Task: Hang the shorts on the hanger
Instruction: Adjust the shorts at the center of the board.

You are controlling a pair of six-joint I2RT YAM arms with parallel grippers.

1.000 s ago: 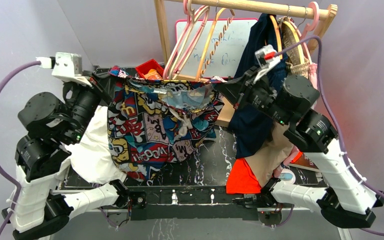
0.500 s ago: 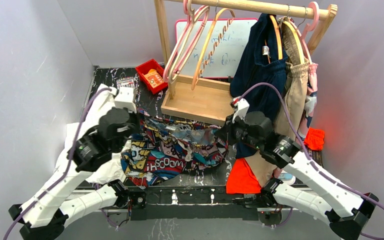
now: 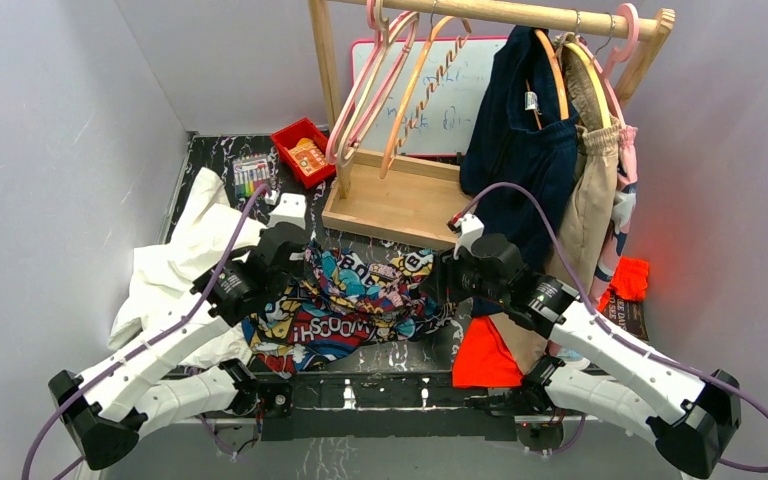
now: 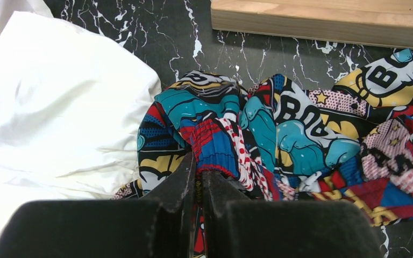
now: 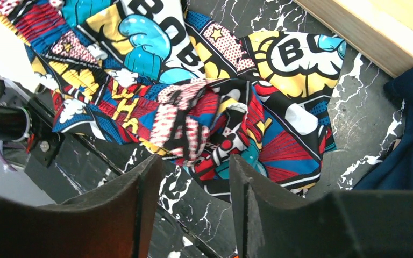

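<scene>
Covering the work surface: black marble-print table, white-veined and smooth, enclosed by plain grey walls. At the rear stands a wooden rack with a round rod and a slab base.

- Shorts: soft fabric with a comic-book print in blue, red, yellow and teal, and a gathered waistband. They lie crumpled in a low heap on the table between the two arms, just in front of the rack base.
- Hanger: slim, light orange, with a zigzag lower bar. It hangs on the rod, well apart from the shorts.
- Left gripper: fingers clamped on a waistband fold.
- Right gripper: fingers spread over the heap's right side, nothing between them.
- White cloth: rumpled, touching the shorts' left edge.
</scene>
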